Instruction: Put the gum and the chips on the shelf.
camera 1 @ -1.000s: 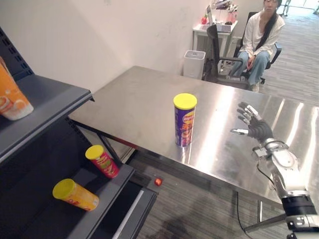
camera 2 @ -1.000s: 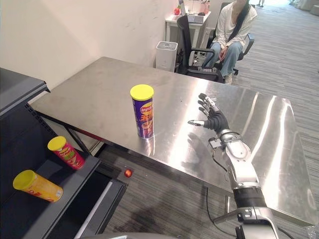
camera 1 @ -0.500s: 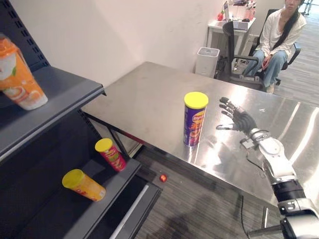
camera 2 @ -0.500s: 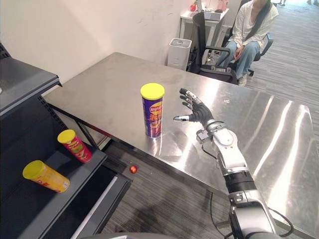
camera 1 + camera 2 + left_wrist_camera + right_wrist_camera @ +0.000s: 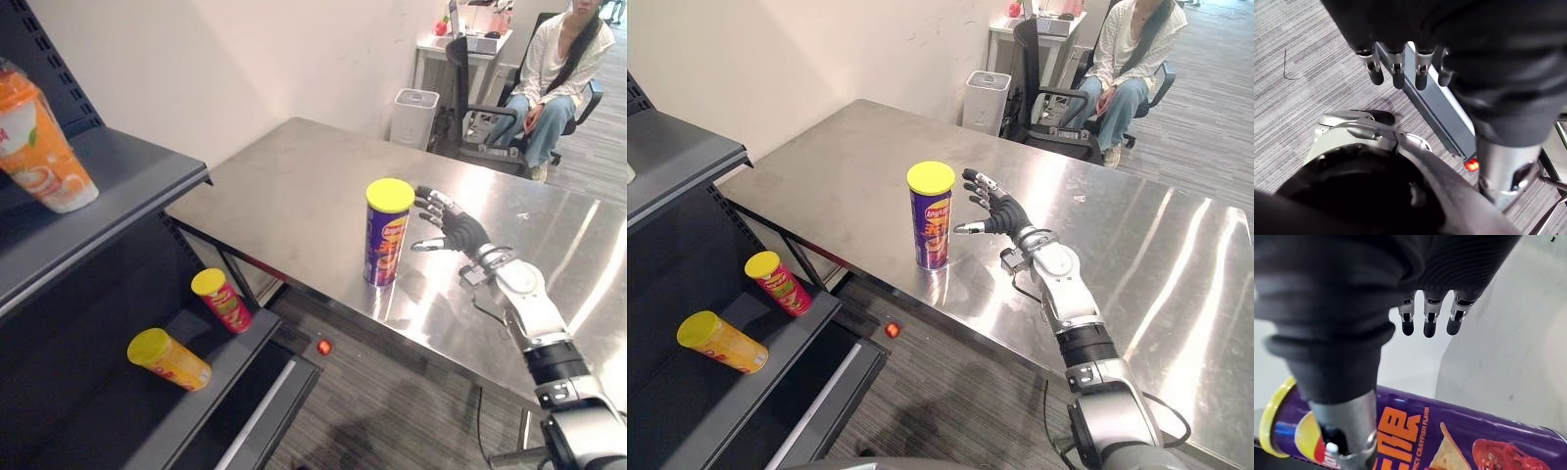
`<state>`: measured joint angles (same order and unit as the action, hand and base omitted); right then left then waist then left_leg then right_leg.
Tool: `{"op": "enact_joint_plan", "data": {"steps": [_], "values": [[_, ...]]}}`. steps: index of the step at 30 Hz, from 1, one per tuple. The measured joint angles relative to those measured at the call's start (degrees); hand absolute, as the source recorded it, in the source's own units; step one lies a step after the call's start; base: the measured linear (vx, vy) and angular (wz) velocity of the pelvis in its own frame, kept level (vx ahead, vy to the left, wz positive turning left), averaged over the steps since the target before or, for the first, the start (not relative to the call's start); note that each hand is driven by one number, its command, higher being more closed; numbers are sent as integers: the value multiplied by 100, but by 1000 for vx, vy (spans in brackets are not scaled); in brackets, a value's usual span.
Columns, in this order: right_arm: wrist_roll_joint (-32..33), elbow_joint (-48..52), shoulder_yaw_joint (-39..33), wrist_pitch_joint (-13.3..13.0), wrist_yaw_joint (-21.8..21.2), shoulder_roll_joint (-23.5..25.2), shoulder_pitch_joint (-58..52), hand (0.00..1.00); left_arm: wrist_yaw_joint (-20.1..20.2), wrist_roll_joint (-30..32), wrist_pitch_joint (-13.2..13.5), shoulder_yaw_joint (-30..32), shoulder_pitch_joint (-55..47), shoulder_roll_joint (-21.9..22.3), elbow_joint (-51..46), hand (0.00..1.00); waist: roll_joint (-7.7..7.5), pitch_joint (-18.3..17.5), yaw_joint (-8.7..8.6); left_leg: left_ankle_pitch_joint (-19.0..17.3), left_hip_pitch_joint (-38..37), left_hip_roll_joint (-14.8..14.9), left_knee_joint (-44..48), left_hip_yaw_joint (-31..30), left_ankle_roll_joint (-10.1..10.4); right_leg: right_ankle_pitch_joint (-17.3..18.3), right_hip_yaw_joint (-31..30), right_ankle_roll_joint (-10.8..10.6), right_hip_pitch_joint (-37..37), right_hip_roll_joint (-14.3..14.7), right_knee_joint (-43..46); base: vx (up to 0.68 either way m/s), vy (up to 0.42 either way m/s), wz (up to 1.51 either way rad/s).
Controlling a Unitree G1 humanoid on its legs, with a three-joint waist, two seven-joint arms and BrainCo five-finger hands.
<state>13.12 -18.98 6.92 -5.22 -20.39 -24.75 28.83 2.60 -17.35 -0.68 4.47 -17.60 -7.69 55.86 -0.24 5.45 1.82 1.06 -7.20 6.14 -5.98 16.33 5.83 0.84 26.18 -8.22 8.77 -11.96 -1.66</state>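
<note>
1. My right hand [image 5: 457,231] is wide open over the table [image 5: 294,186]. Its fingers [image 5: 432,202] are straight and fanned apart, and the thumb sticks out on its own toward the can [image 5: 385,235]. It holds nothing.
2. The hand sits just beside the can at upper-body height, on the side away from the shelf [image 5: 108,201]. The thumb tip is the closest part, and I cannot tell whether it touches the can wall.
3. My left hand [image 5: 1397,73] hangs off the table, over the carpet [image 5: 1298,98]. Its fingers are straight and loose and hold nothing.
4. The can stands upright on the table, near the front edge at the end next to the shelf. Its long axis is vertical, with the lid up and the base flat on the steel.
5. It is a tall, slim purple tube with a yellow lid and red and yellow print. My right wrist view also shows a chip picture on its side.
6. The shelf stands off the table's end. On its low board, below table height, a red can [image 5: 223,303] and an orange can [image 5: 169,360] stand upright, both with yellow lids. An orange cup [image 5: 39,147] stands on the upper board.
7. Beyond the table's far side a person [image 5: 554,69] sits behind a chair [image 5: 468,88], with a white bin [image 5: 415,116] by the wall.
</note>
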Motion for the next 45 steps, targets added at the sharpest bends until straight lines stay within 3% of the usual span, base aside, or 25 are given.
{"op": "enact_joint_plan", "data": {"steps": [18, 45], "values": [[-193, -129, 305, 2, -183, 52, 54, 0, 0, -2, -7, -123, 0, -18, 2, 0, 50, 45, 9, 13, 1, 3, -2, -66, 11, 0, 59, 0, 50, 7, -10, 3, 1, 1], [-440, -871, 490, -16, 26, 116, 365, 0, 12, -13, -117, -253, 2, -5, -118, 0, 162, 193, 138, 93, 26, 2, -5, -270, 6, 2, 238, 1, 145, 15, -15, 0, 2, 3]]}}
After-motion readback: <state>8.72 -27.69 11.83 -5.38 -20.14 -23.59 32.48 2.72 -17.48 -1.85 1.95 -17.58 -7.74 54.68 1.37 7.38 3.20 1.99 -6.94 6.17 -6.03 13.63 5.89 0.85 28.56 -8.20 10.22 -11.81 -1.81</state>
